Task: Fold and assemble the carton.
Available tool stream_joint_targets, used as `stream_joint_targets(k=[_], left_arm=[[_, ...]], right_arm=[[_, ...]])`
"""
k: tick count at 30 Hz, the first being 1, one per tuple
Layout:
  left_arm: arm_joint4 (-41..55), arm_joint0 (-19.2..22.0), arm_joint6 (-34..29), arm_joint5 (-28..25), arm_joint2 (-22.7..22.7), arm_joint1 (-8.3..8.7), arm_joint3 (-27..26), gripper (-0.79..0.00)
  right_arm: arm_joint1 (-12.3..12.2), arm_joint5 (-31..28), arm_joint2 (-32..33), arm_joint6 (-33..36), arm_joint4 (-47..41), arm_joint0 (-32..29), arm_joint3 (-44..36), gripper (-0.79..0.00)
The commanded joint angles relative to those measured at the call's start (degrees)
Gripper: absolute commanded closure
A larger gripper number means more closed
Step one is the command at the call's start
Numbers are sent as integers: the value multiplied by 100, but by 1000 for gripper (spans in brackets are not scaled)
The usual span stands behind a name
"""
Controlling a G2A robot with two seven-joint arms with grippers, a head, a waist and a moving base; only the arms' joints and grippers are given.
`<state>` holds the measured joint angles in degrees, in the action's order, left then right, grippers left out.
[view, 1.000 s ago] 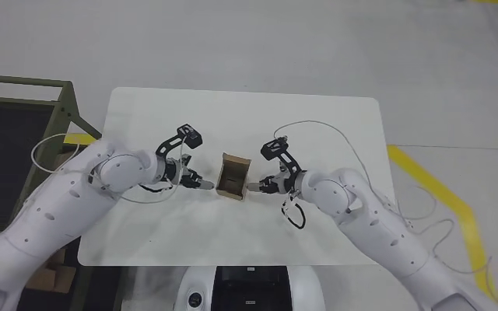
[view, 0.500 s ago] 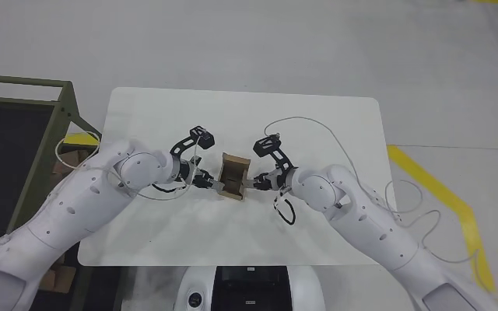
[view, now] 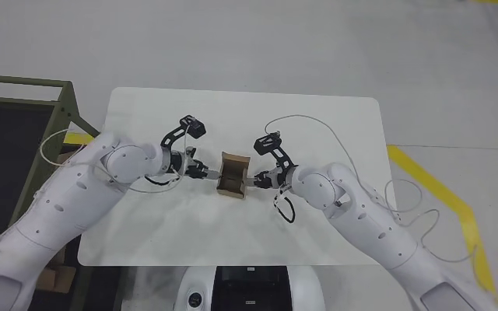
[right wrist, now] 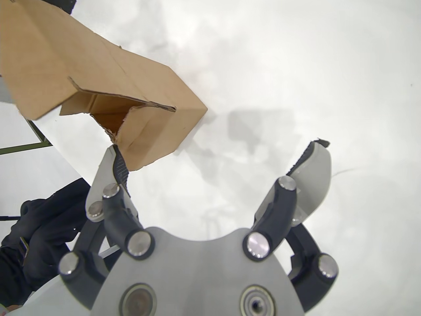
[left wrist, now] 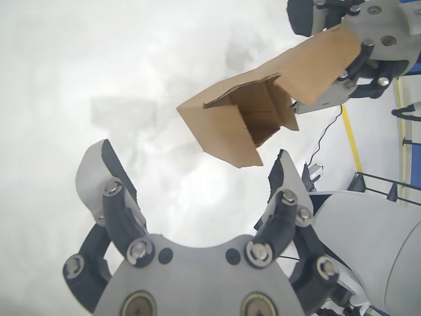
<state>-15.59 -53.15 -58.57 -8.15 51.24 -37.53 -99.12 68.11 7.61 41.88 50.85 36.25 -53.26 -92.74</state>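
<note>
Here the carton (view: 233,176) stands near the middle of the tabletop (view: 311,124), its mouth open and its flaps not yet folded shut. The left end effector (view: 204,172) sits just beside the carton at its 9 o'clock. In the left wrist view this end effector (left wrist: 191,151) has its fingers spread wide, with the carton (left wrist: 223,129) close ahead of them and nothing between them. The right end effector (view: 253,183) sits at the carton's 3 o'clock. In the right wrist view it (right wrist: 216,146) is likewise spread, and one finger (right wrist: 113,162) touches a lower corner of the carton (right wrist: 98,70).

The step in hand appears to be closing a flap. To do it well, one end effector should brace its wall so the light carton cannot slide or twist. The other should push the loose flap along its crease, low and steadily, rather than at the free edge, where the board would likely buckle. Opposed, balanced pressure from 9 and 3 o'clock should keep the walls square.
</note>
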Motion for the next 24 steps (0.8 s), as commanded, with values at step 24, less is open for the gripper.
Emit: stream_joint_targets(k=[24], left_arm=[[-595, 272, -239, 599, -646, -431, 256, -785]], right_arm=[[240, 309, -198, 202, 402, 237, 235, -785]])
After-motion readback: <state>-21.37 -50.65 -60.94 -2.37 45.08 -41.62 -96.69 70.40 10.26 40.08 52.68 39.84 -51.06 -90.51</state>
